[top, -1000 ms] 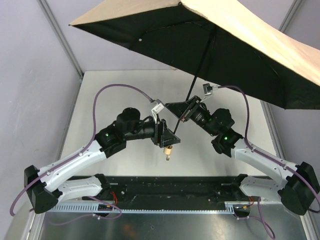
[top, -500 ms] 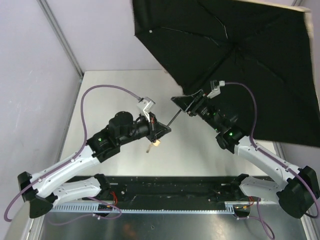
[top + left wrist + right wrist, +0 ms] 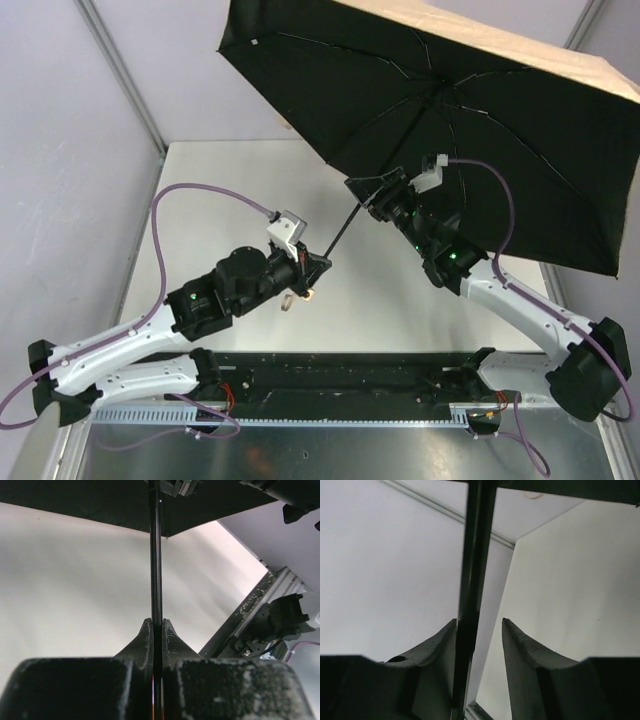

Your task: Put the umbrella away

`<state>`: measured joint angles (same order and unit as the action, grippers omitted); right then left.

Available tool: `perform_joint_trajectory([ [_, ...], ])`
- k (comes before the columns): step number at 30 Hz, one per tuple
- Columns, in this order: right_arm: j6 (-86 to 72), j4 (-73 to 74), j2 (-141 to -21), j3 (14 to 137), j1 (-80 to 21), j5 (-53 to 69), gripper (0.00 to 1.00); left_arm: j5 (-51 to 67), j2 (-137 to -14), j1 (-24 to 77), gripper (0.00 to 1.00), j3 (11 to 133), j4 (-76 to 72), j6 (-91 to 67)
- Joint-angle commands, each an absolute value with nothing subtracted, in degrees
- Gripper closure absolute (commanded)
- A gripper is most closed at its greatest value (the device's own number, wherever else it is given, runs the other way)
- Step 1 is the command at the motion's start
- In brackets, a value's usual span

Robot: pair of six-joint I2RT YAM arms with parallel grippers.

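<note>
Judging by how things lie, the task is at an early stage. The umbrella [image 3: 450, 130] is fully spread, its black underside facing the camera and its tan top showing along the far edge. It hangs in the air over the desk [image 3: 230, 190], with the canopy above the desk's far right part and the handle [image 3: 300, 293] above its near middle. Nothing is folded or stowed.

What seems left is to slide the canopy down and collapse it, telescope the shaft [image 3: 345, 225], and set the closed umbrella wherever it belongs. No such place shows in the views.

The left gripper [image 3: 312, 268] is clamped tight on the shaft just above the handle, its jaws pressed together with only the thin rod between them. The right gripper [image 3: 375, 195] sits higher on the shaft, under the canopy. Its jaws are apart around the rod, which lies against one finger with a clear gap to the other, so it grips nothing.

Count: one umbrella, with one shaft and one handle; two grippers; one desk.
</note>
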<state>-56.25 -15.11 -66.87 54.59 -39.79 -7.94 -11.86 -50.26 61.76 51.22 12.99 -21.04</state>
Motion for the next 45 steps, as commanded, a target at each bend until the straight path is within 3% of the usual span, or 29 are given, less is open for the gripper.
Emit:
perform_joint_trajectory([
  [1,-58.7,-20.3,-70.0,56.9,-38.7,-10.8,0.57,-18.4,-48.3,64.7,1.0,51.0,6.8,-17.7],
  [4,-60.0,-22.6,-71.8,56.9,-38.2,-10.4,0.58,-19.6,-47.7,65.6,1.0,50.6,6.7,-17.4],
  [5,-59.9,-23.5,-72.2,56.9,-38.2,-10.0,0.63,-19.7,-47.6,65.9,1.0,50.5,6.8,-17.3],
  [8,-57.9,-27.6,-73.5,56.9,-37.4,-4.3,0.91,-18.6,-47.3,66.1,1.0,50.6,6.9,-17.5],
  [9,-57.0,-29.5,-73.7,56.9,-36.8,-1.1,0.96,-17.2,-47.0,66.2,0.99,50.8,7.0,-17.9],
  [10,-56.0,-31.6,-73.8,56.8,-36.1,2.3,0.98,-15.6,-46.5,66.2,0.92,50.9,7.1,-18.2],
  [11,-55.2,-33.7,-73.7,56.8,-35.4,5.6,0.99,-13.9,-46.1,66.1,0.78,51.0,7.2,-18.5],
  [14,-53.1,-41.0,-72.6,56.7,-34.2,14.3,1.0,-7.9,-44.9,64.8,0.24,52.3,8.1,-19.5],
  [15,-52.8,-43.5,-72.2,56.6,-34.0,16.7,1.0,-4.9,-44.7,63.5,0.12,52.9,8.3,-20.1],
  [18,-54.6,-53.7,-72.1,56.2,-33.7,24.2,1.0,8.4,-45.7,56.0,0.02,54.6,8.5,-25.1],
  [21,-59.4,-64.1,-73.1,55.5,-33.9,28.4,1.0,22.4,-50.3,48.1,0.01,56.4,8.1,-32.2],
  [25,-64.4,-74.3,-75.0,54.0,-34.7,28.8,1.0,37.8,-57.4,45.8,0.01,59.0,4.0,-35.8],
  [29,-68.1,-81.3,-77.4,52.6,-34.8,28.5,1.0,47.0,-59.3,45.7,0.02,55.6,-10.9,-42.0],
  [31,-69.1,-83.6,-78.2,52.4,-35.2,28.7,1.0,46.6,-59.1,45.7,0.1,54.6,-12.6,-42.6],
  [34,-68.7,-83.7,-78.2,52.4,-36.3,29.1,1.0,44.5,-58.8,45.7,0.36,53.6,-13.1,-42.8],
  [38,-65.9,-73.7,-76.1,52.4,-37.2,25.7,1.0,38.4,-57.6,45.9,0.86,52.0,-12.5,-41.9],
  [40,-60.7,-60.5,-73.5,52.5,-38.7,17.8,0.91,32.8,-55.8,46.7,0.96,51.3,-10.5,-39.7],
  [45,-51.1,-32.7,-68.6,55.1,-43.3,-4.2,0.52,14.2,-51.6,51.2,1.0,52.6,-3.0,-31.3],
])
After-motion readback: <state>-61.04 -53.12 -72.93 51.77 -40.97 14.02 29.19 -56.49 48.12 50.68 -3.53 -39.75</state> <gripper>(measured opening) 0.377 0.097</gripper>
